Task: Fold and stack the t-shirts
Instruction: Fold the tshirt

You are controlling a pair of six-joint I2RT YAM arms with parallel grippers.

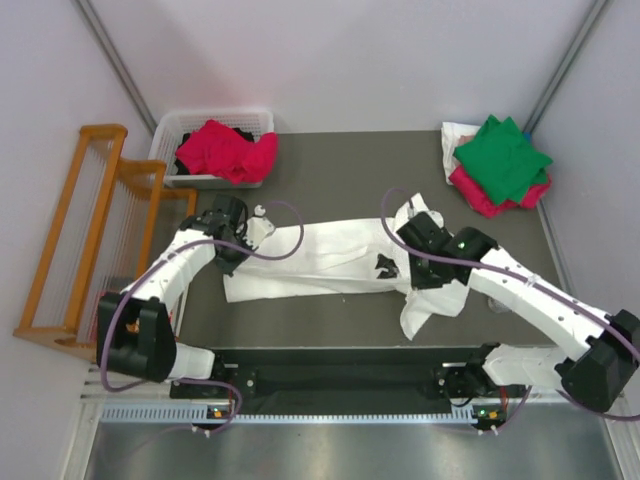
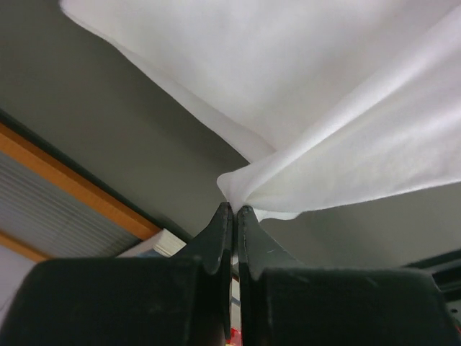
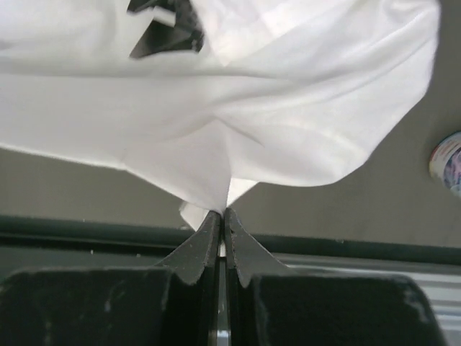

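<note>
In front of the basket (image 1: 168, 135), stretching away to its R: white shirt (image 1: 320, 262), laid lengthwise on the table (image 1: 340, 180). It looks partly folded into a long band, w/ one flap loose at the end far from the basket. Print (image 3: 169, 29) faces up near that end.

L gripper (image 2: 235, 210): jaws pinched tight on a corner of white cloth, at the shirt end nearest the basket.
R gripper (image 3: 222, 214): likewise clamped on a bunched edge of the shirt, at the end far from the basket.
Both pinches look thin, w/ little cloth between the jaws.

Step in hand (judgement): straightening or lengthwise fold of the white shirt w/ both arms. To do it well:
- Move both arms together at the same height.
- Hold the cloth taut btwn them but don't tug, else a thin pinch may slip.
- Lay the edge square on the band, then let go.
- Tuck the loose flap before the next fold.

Elsewhere: crimson shirt (image 1: 225, 150) is heaped in the basket, not yet folded. Green shirt (image 1: 500, 150) tops a folded stack far R of the basket, along the same back edge. The white one prob. goes there.
</note>
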